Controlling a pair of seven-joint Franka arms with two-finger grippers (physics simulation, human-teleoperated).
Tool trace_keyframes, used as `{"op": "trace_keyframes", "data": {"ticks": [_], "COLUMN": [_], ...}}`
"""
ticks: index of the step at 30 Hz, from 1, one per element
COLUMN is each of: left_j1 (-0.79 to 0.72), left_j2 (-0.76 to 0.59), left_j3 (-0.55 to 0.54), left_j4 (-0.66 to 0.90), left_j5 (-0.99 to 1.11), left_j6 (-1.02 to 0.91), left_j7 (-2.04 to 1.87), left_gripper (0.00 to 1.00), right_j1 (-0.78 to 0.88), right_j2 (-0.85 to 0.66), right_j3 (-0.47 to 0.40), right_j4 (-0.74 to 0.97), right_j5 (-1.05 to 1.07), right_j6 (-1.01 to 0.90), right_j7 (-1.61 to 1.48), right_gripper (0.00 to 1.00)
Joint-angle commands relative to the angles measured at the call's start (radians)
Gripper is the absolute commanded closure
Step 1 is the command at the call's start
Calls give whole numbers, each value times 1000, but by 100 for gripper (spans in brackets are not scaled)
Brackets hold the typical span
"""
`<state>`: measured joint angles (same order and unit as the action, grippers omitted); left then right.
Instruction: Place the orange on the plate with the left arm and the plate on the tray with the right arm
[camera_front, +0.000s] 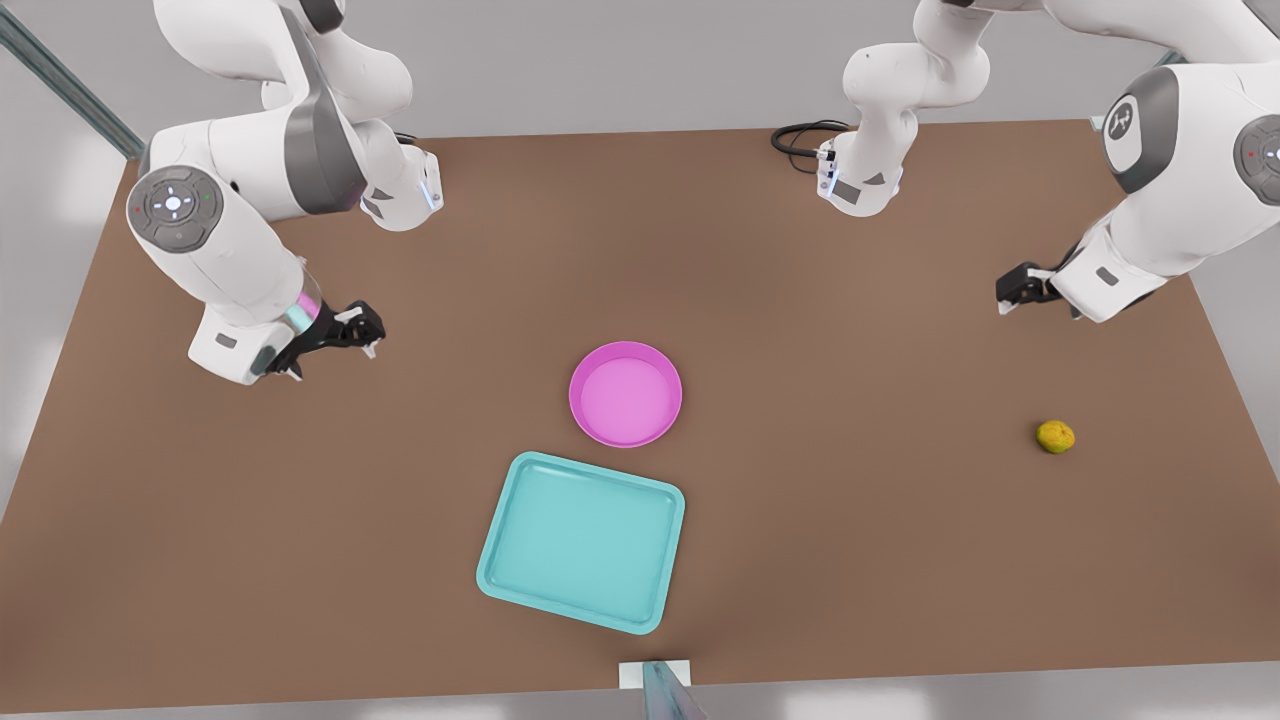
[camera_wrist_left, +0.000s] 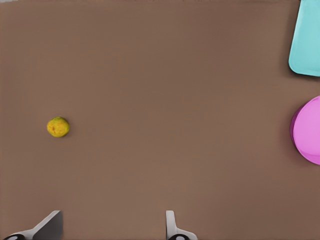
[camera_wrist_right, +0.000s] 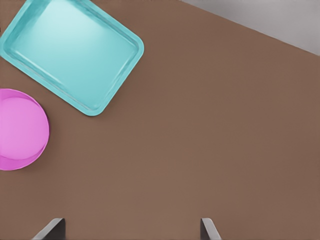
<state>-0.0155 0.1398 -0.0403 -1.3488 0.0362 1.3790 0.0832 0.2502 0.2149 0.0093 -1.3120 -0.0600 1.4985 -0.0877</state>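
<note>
My left end effector (camera_front: 1008, 292) hangs released above the counter (camera_front: 860, 560) near the orange (camera_front: 1055, 437); my right end effector (camera_front: 362, 330) waits released, away from plate (camera_front: 626, 393) and tray (camera_front: 583, 541).

A matt brown table (camera_front: 800, 560), smooth and even. The teal tray (camera_front: 583, 540) looks like smooth plastic with a soft sheen. The pink plate (camera_front: 626, 393) looks like glossy plastic. The orange (camera_front: 1055, 436) has a dull, mottled skin. The 2 arms have smooth white shells with grey joints.
</note>
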Motion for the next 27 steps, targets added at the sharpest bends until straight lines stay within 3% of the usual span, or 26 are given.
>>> {"op": "trace_keyframes", "data": {"ticks": [1, 4, 7, 9, 12, 27], "left_j1": [0, 75, 213, 239, 278, 307], "left_j2": [4, 167, 371, 408, 509, 633], "left_j3": [0, 2, 56, 91, 131, 155], "left_j4": [0, -13, -13, -154, -182, -191], "left_j5": [1, 10, -2, -4, -22, -42], "left_j6": [25, 103, 359, 615, 790, 816], "left_j7": [6, -5, 253, 360, 435, 426], "left_gripper": [0, 0, 0, 0, 0, 0], "right_j1": [4, 1, 7, -8, -14, -20], "right_j2": [8, 44, 54, 60, 61, 64], "right_j3": [-3, -5, -5, -6, -8, -8], "right_j4": [-3, 20, 25, 25, 25, 23], "right_j5": [0, 0, -11, -35, -35, -37], "right_j6": [77, 69, 81, 71, 69, 74], "right_j7": [-38, -40, -38, -46, -50, -50], "right_gripper": [0, 0, 0, 0, 0, 0]}}
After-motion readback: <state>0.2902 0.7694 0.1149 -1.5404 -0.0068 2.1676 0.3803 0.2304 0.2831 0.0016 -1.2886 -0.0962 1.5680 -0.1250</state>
